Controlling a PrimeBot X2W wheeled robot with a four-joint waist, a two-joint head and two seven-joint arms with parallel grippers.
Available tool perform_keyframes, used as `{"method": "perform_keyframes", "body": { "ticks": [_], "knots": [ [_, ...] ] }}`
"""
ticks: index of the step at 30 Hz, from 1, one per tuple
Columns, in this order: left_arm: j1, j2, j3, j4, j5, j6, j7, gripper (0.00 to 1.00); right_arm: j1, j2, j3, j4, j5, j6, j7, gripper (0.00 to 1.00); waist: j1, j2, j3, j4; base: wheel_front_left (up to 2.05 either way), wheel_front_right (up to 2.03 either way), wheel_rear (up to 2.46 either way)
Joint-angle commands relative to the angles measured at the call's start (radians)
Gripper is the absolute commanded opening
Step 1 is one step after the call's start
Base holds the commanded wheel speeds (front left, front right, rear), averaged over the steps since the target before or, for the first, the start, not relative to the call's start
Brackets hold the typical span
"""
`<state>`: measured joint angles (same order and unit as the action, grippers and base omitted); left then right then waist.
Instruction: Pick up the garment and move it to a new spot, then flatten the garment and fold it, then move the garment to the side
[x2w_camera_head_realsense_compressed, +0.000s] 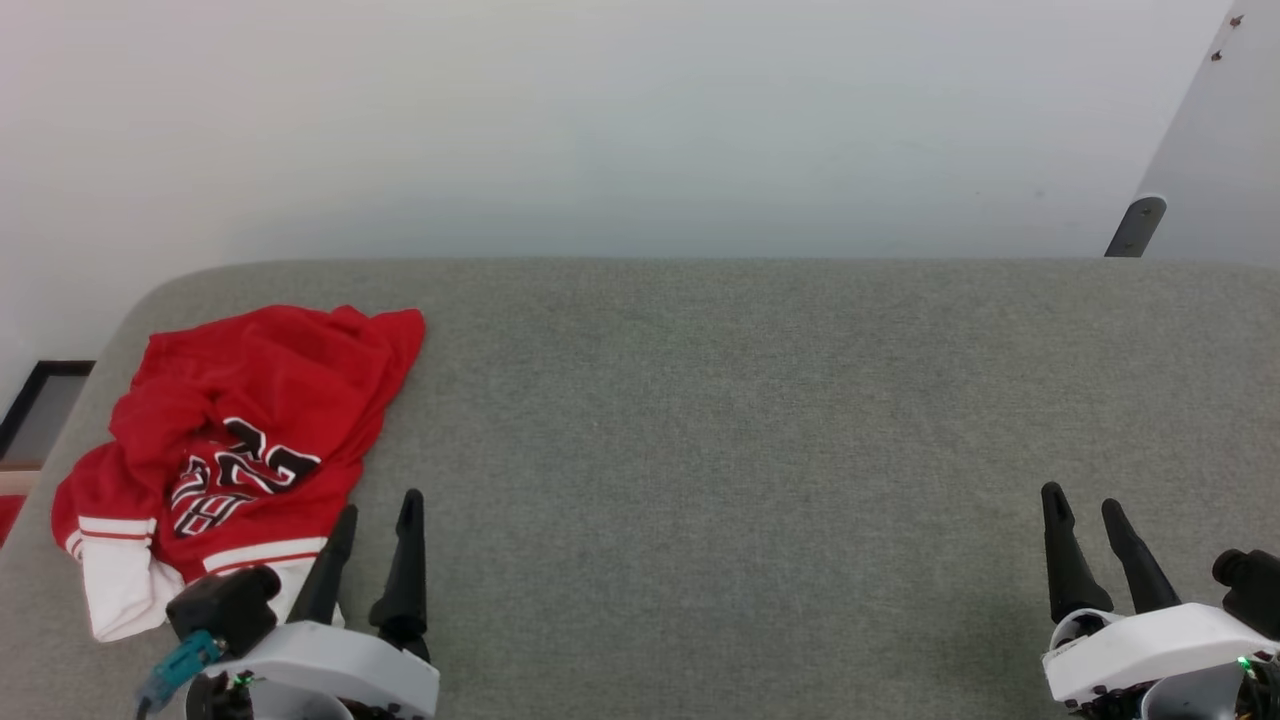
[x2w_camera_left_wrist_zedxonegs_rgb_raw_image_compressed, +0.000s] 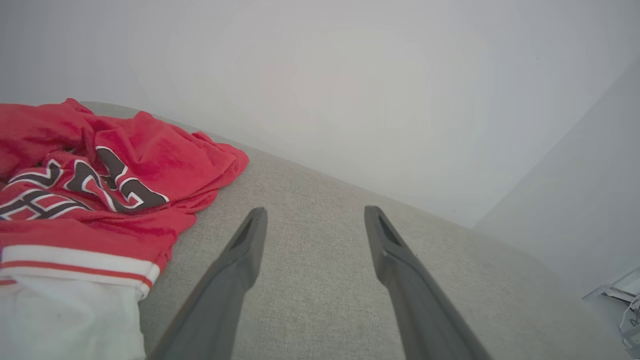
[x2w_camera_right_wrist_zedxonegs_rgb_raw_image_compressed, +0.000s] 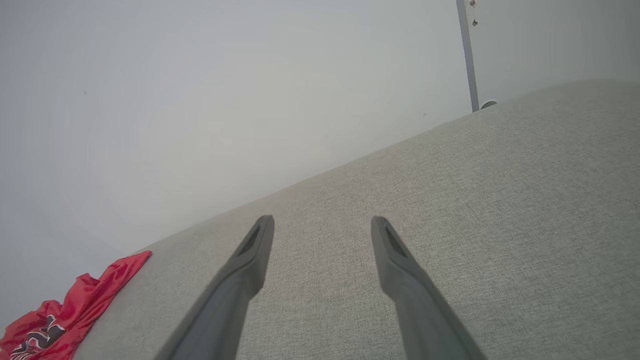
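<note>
Both grippers hover low over the grey worktop (x2w_camera_head_realsense_compressed: 700, 420), jaws apart and empty. Just left of the left gripper (x2w_camera_head_realsense_compressed: 380, 505) lies the crumpled garment (x2w_camera_head_realsense_compressed: 240, 430), likely the left arm's pickup. The right gripper (x2w_camera_head_realsense_compressed: 1082, 498) waits well apart from it.

Looks like a bare indoor test room or lab corner. Wide grey fabric-covered surface (x2w_camera_head_realsense_compressed: 760, 420) with a rounded corner; right behind it, plain white wall (x2w_camera_head_realsense_compressed: 600, 120); beyond its far right end, pale screwed panel (x2w_camera_head_realsense_compressed: 1215, 150) and dark bracket (x2w_camera_head_realsense_compressed: 1136, 226).
</note>
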<state>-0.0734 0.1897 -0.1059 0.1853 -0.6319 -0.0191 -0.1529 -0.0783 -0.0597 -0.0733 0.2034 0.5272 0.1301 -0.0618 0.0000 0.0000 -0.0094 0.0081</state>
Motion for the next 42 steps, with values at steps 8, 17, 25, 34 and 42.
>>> {"method": "perform_keyframes", "body": {
  "ticks": [8, 17, 25, 34, 42],
  "knots": [
    [0.005, -0.003, 0.017, -0.023, 0.111, -0.019, -0.028, 1.0, -0.016, -0.001, -0.008, -0.027, -0.098, 0.001, -0.012, 1.0, 0.0, 0.0, -0.003, 0.0, 0.0, 0.0, 0.0],
    [0.015, -0.007, 0.03, -0.023, 0.204, -0.038, -0.048, 1.0, -0.014, -0.002, -0.008, -0.036, -0.176, 0.001, -0.02, 1.0, 0.0, 0.0, -0.01, -0.002, 0.0, 0.0, 0.0],
    [0.025, -0.014, 0.042, -0.024, 0.279, -0.052, -0.064, 1.0, -0.002, -0.002, -0.009, -0.049, -0.24, 0.001, -0.026, 1.0, 0.0, 0.0, -0.015, 0.0, 0.0, 0.0, 0.0],
    [0.035, -0.017, 0.056, -0.028, 0.357, -0.061, -0.083, 1.0, 0.008, -0.003, -0.008, -0.06, -0.307, 0.001, -0.031, 1.0, 0.0, 0.0, -0.024, 0.001, 0.0, 0.0, 0.0],
    [0.043, -0.021, 0.062, -0.028, 0.412, -0.076, -0.098, 1.0, 0.02, -0.005, -0.009, -0.072, -0.363, 0.001, -0.035, 1.0, 0.0, 0.0, -0.031, 0.005, 0.0, 0.0, 0.0]
  ]
}}
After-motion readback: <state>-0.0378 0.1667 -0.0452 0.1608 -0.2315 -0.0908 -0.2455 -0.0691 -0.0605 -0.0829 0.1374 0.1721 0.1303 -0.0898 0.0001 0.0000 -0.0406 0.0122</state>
